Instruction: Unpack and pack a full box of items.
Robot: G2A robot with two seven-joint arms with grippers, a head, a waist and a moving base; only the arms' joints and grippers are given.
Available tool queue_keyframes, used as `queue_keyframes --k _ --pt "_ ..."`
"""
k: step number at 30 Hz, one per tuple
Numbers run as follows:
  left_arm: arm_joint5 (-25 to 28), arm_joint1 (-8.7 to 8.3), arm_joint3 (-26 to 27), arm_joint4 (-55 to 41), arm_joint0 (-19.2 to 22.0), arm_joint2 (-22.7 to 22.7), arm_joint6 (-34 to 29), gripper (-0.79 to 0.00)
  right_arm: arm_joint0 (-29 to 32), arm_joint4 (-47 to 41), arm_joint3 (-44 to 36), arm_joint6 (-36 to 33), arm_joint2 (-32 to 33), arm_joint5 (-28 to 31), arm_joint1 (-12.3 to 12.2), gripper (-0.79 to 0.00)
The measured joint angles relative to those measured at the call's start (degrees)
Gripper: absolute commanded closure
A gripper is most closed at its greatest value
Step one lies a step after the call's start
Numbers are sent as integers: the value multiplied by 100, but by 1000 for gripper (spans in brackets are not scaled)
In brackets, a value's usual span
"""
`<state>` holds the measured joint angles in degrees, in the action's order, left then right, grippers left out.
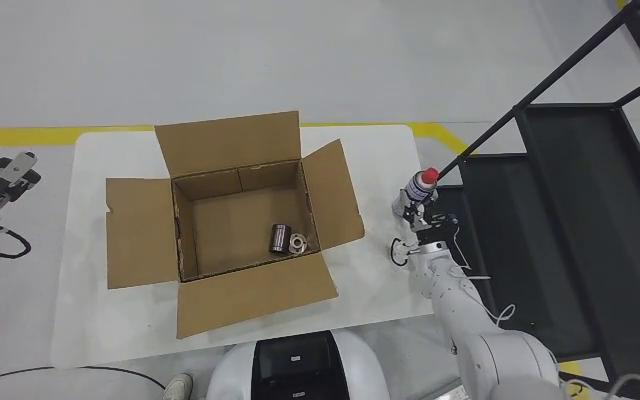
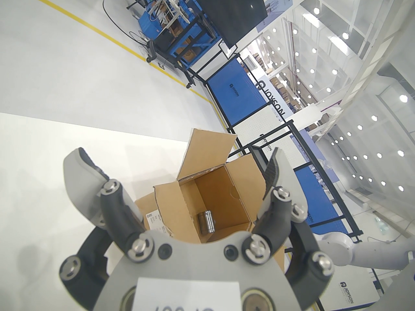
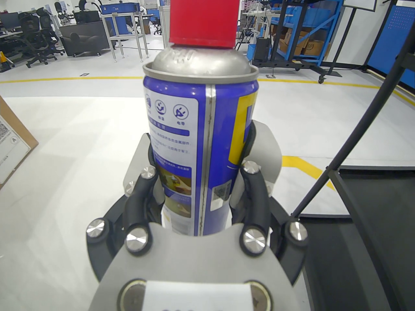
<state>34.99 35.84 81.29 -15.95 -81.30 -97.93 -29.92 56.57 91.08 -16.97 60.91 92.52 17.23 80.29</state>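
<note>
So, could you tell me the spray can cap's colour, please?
Red cap, clearest in the right wrist view.

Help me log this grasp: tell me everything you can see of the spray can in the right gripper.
The spray can is a metal cylinder with a blue and yellow printed label, a bare silver shoulder and a red cap. The right gripper clamps its lower body from both sides. It is near the edge of the white table, apart from the open cardboard box. Whether its base rests on anything is hidden.
</note>
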Motion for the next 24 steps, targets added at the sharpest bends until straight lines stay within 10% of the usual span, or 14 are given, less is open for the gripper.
queue_keyframes --k 5,7,8,24 --pt "0 0 0 0 0 0 0 -785 -48 28 139 85 -116 -120 3 -92" --pt "0 0 0 0 0 0 0 -785 -56 -9 178 104 -140 -112 0 -656" --pt "0 0 0 0 0 0 0 -785 -56 -24 187 115 -151 -111 -1 -785" --pt "0 0 0 0 0 0 0 -785 81 -324 59 306 -372 -11 40 -785"
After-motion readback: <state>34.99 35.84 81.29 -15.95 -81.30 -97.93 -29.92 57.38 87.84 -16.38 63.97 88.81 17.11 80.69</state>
